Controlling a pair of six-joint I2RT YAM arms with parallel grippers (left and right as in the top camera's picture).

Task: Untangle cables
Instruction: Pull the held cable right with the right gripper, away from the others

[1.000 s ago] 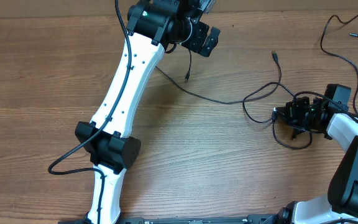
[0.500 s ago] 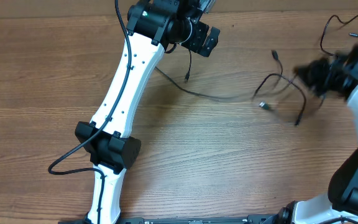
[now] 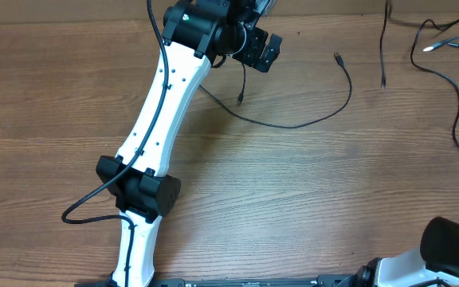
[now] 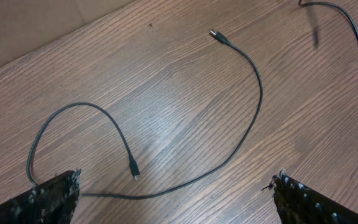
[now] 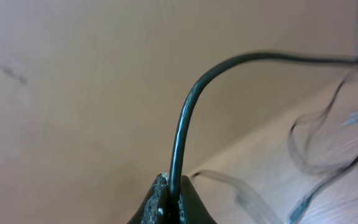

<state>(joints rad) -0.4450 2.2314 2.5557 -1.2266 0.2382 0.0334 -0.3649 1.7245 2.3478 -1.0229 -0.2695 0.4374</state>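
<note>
White left arm (image 3: 162, 104) stretched long toward the far edge of the brown wooden counter (image 3: 54, 96), left tool (image 4: 178, 198) spread apart over a thin black looping cable (image 4: 258, 106), right tool (image 5: 173, 194) clamped on another thin black cable (image 5: 180, 130)

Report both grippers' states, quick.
Left gripper: open, fingers spread wide.
Right gripper: shut on a cable.
</note>
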